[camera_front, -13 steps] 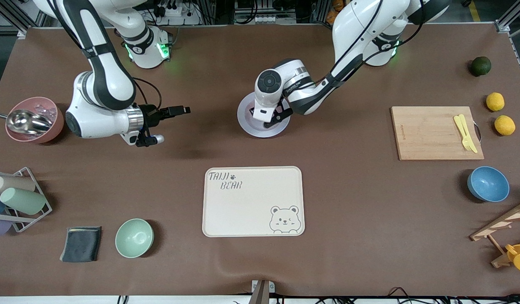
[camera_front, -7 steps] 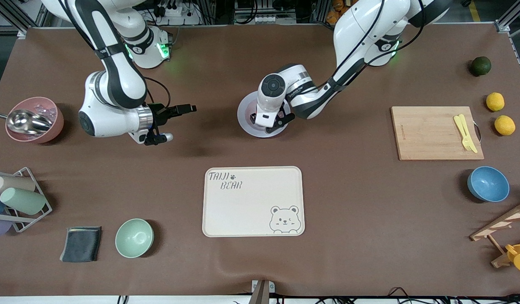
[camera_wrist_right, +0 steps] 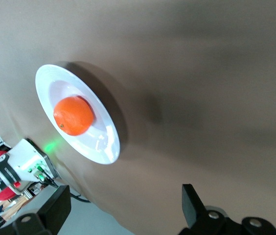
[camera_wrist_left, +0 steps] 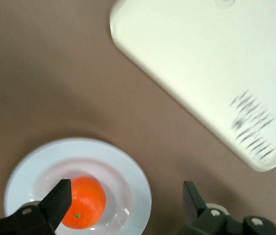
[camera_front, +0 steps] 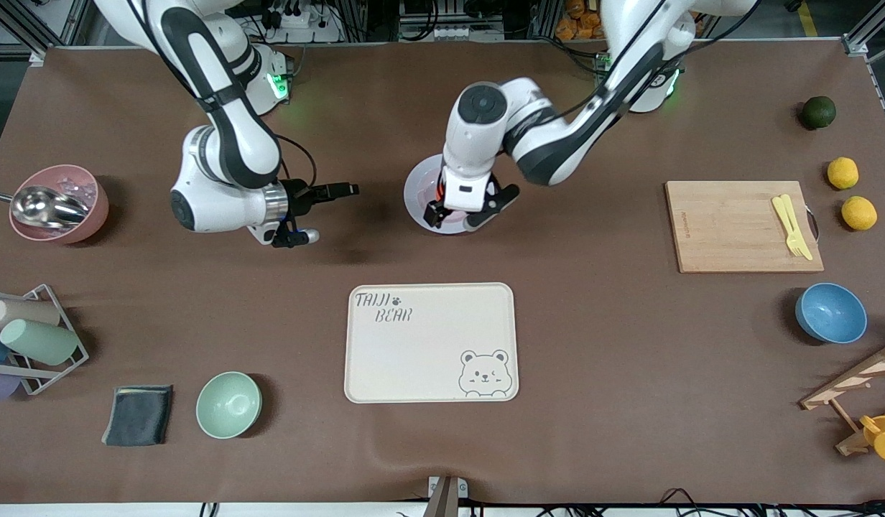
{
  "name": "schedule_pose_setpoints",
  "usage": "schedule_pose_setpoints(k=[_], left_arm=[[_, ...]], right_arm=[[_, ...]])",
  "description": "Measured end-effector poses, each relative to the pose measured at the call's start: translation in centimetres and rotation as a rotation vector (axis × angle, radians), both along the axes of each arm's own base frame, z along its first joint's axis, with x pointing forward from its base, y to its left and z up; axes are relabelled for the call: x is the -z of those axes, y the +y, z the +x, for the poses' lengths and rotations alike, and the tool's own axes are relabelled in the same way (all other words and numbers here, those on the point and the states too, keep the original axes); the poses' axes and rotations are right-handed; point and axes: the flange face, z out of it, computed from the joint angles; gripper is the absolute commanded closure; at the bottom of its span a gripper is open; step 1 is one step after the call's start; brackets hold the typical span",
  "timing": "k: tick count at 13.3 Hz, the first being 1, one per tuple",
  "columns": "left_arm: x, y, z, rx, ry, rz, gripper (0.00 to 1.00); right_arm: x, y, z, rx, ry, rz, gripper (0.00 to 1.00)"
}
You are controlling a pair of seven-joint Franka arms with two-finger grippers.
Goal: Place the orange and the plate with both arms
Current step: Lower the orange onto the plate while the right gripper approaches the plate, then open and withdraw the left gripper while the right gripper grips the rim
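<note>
The orange (camera_wrist_left: 81,203) lies in the well of the pale plate (camera_wrist_left: 128,166), which stands on the table farther from the front camera than the bear tray (camera_front: 428,341). In the front view the plate (camera_front: 416,190) is partly covered by the left hand and the orange shows only as a sliver (camera_front: 439,189). My left gripper (camera_front: 453,217) hangs open above the plate and holds nothing; in its wrist view (camera_wrist_left: 126,193) one finger overlaps the orange's edge. My right gripper (camera_front: 345,190) is open and empty, slanted above the table, beside the plate toward the right arm's end. Its wrist view (camera_wrist_right: 123,193) shows the orange (camera_wrist_right: 73,115) on the plate (camera_wrist_right: 106,147).
A cutting board (camera_front: 743,226) with yellow cutlery, two lemons (camera_front: 842,173), a dark green fruit (camera_front: 818,112) and a blue bowl (camera_front: 830,313) stand toward the left arm's end. A pink bowl (camera_front: 58,205), a cup rack (camera_front: 29,337), a green bowl (camera_front: 228,404) and a cloth (camera_front: 138,414) stand toward the right arm's end.
My left gripper has risen from the plate, and the orange stays on the plate. My right gripper has moved toward the plate.
</note>
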Motion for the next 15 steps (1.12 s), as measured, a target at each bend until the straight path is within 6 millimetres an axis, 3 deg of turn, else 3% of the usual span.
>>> schedule_pose_setpoints(k=[2,3,6,9,11,15], left_arm=[[-5.1,3.8,2.5,-0.008,-0.042,0.069,0.00],[-6.2,5.4,3.4,0.006,-0.040,0.104,0.00],[-8.0,9.5,6.2,0.012,-0.036,0.169,0.00],[-10.0,15.7,9.3,0.002,-0.013,0.228,0.00],[-11.5,20.2,11.5,-0.010,-0.018,0.224,0.00],[-15.3,26.3,14.9,0.051,-0.030,0.123,0.00]], right_arm=[[1.0,1.5,-1.1,0.015,-0.010,-0.012,0.00],[1.7,2.1,-1.8,0.031,-0.006,-0.013,0.00],[3.8,5.1,-4.6,0.059,-0.002,-0.028,0.00],[5.1,7.5,-6.9,0.050,0.016,-0.033,0.00],[5.7,7.8,-7.4,0.053,0.025,-0.026,0.00],[8.3,7.7,-8.1,0.079,-0.007,0.094,0.00]])
